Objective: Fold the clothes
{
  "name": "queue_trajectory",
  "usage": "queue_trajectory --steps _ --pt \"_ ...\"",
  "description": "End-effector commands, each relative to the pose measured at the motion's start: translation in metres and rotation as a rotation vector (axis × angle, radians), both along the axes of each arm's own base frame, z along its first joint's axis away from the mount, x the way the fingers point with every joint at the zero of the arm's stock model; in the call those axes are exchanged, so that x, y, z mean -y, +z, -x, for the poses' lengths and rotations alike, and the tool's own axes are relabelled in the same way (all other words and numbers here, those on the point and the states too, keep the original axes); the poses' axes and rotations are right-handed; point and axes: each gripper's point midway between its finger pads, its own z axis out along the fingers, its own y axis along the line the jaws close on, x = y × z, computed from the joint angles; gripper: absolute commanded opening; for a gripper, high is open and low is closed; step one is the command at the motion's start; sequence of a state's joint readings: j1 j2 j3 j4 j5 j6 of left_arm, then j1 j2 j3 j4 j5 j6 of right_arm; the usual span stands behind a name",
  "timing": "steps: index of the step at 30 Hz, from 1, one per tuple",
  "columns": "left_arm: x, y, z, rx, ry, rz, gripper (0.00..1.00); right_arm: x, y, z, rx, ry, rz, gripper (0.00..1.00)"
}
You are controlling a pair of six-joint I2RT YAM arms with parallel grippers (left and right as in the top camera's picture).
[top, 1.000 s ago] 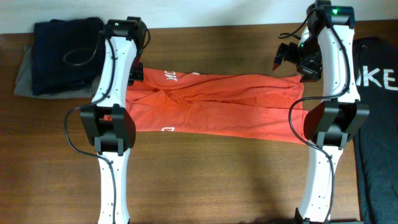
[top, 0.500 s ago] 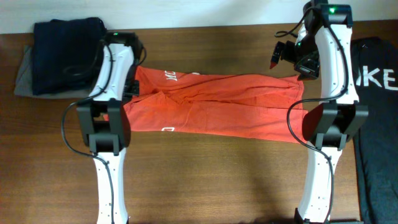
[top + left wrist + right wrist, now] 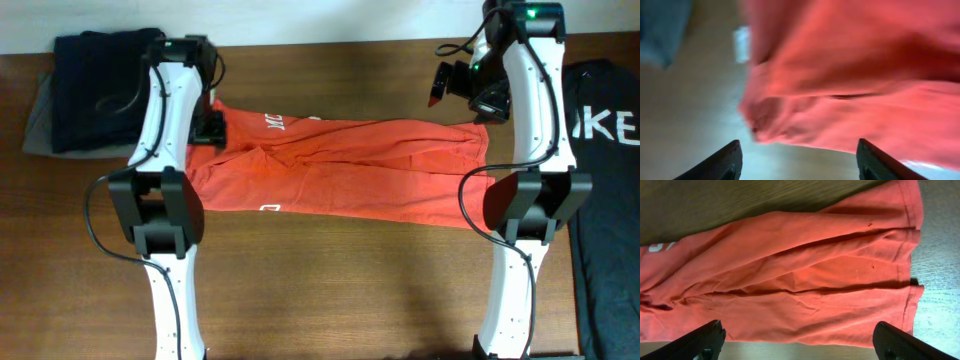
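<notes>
The clothes, an orange-red T-shirt, lie folded into a long band across the middle of the table, with white lettering near the top left. My left gripper hovers at the shirt's left end. In the blurred left wrist view it stands open with only table between its fingers and the shirt just beyond. My right gripper hangs above the table past the shirt's far right corner. It is open and empty, over the hem of the shirt.
A dark navy garment lies on a grey cloth at the back left. A black garment with white lettering covers the right edge. Bare wooden table spreads in front of the shirt.
My left gripper has opened and let go of the shirt's left end, and its arm has swung a little to the left. The right gripper has drifted slightly away from the shirt.
</notes>
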State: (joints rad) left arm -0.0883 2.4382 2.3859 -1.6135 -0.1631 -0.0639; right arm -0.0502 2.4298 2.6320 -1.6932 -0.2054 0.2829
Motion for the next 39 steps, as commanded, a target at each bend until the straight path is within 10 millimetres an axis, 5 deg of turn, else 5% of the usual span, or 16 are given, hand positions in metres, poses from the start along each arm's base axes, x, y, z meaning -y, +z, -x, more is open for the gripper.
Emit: queue_trajectory --steps 1,9,22,32,39 --pt "0.048 0.018 -0.006 0.046 -0.242 0.150 0.73 -0.004 0.015 0.003 0.039 0.048 -0.002 0.99" --pt "0.086 0.013 -0.016 0.077 -0.524 0.164 0.74 -0.004 0.015 0.003 0.044 0.074 0.000 0.99" --pt "0.096 -0.031 -0.001 -0.013 -0.721 0.239 0.73 -0.004 0.015 0.003 0.044 0.074 0.001 0.99" --pt "0.107 -0.036 -0.014 0.053 -0.799 0.272 0.73 -0.004 0.015 0.003 0.044 0.074 0.001 0.99" --pt "0.105 -0.043 -0.005 0.011 -0.806 0.281 0.68 -0.004 0.015 0.003 0.044 0.073 0.000 0.99"
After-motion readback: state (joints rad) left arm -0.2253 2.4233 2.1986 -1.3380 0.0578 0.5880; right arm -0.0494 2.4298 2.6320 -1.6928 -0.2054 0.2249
